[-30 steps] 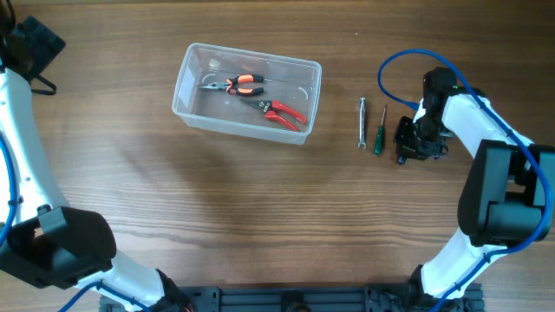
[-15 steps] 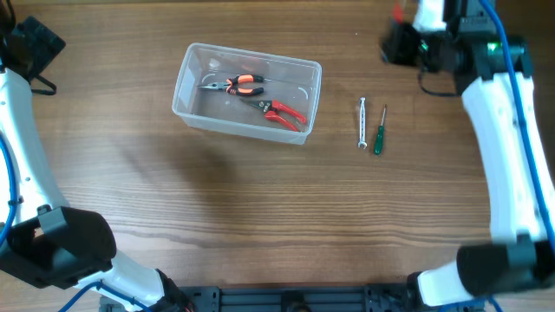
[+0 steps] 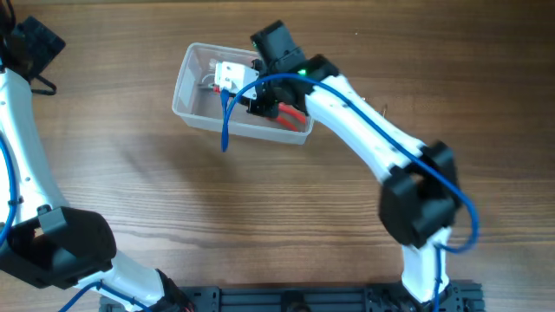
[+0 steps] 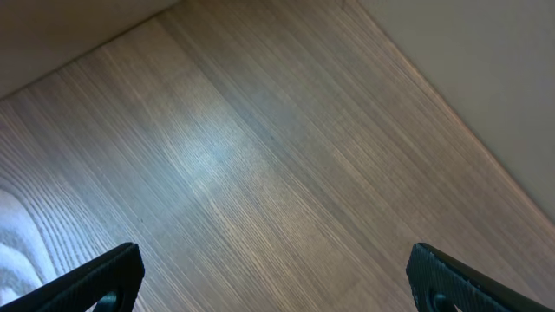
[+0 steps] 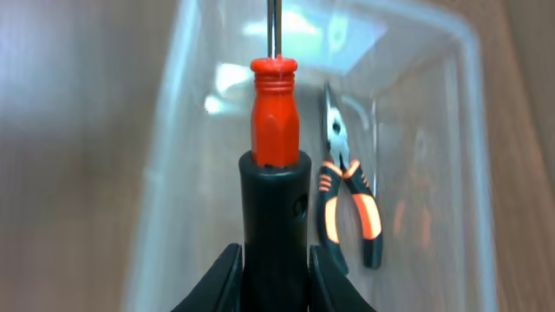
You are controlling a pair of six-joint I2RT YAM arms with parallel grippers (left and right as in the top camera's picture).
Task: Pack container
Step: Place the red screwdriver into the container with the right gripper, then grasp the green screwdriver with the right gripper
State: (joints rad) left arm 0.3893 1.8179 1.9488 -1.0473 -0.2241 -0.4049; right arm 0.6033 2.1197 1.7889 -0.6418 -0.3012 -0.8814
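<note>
The clear plastic container (image 3: 184,111) stands at the back left of centre. My right gripper (image 3: 236,80) reaches over it and is shut on a screwdriver with a black and red handle (image 5: 274,113), held above the tub's inside. In the right wrist view the gripper (image 5: 273,260) clamps the black handle, with the shaft pointing away. Orange-handled pliers (image 5: 351,204) lie on the container (image 5: 165,182) floor. Red-handled pliers (image 3: 293,116) lie in it too. My left gripper (image 4: 277,277) is open and empty over bare wood, at the far left (image 3: 36,41).
The right arm (image 3: 364,130) stretches diagonally across the table from the front right and hides the spot where a wrench and a green screwdriver lay. A blue cable (image 3: 224,130) hangs over the container's front wall.
The right arm swung from the right side of the table, past the back right, to over the container. It now holds a red and black screwdriver. The left arm has not moved.
</note>
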